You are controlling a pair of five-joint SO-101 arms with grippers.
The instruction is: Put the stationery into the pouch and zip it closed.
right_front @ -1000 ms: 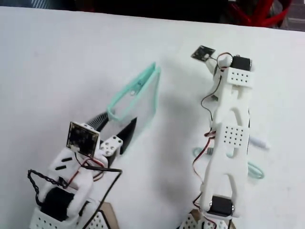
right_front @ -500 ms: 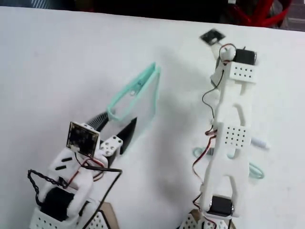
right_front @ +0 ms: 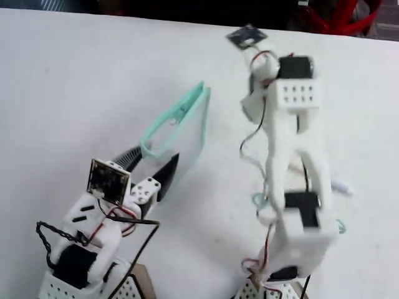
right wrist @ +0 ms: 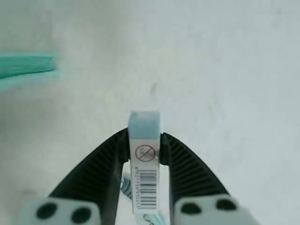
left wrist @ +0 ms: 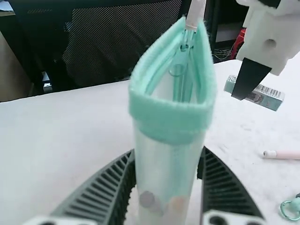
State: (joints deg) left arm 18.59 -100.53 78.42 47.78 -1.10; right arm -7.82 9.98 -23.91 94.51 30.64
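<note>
A clear pouch with mint trim stands on edge on the white table, its mouth open. My left gripper is shut on the pouch's near end, one finger on each side. My right gripper is shut on a pale blue eraser with a barcode label, held above the table. From the left wrist view the eraser hangs beyond the pouch, off to one side of its mouth. The pouch's mint trim shows at the edge of the right wrist view.
A pale pink pen and a mint looped strap lie on the table beside the right arm's base. The right arm stands raised over them. Dark chairs stand past the table's far edge.
The right arm has lifted and swung left toward the pouch, carrying the eraser. The left arm and the pouch have stayed still.
</note>
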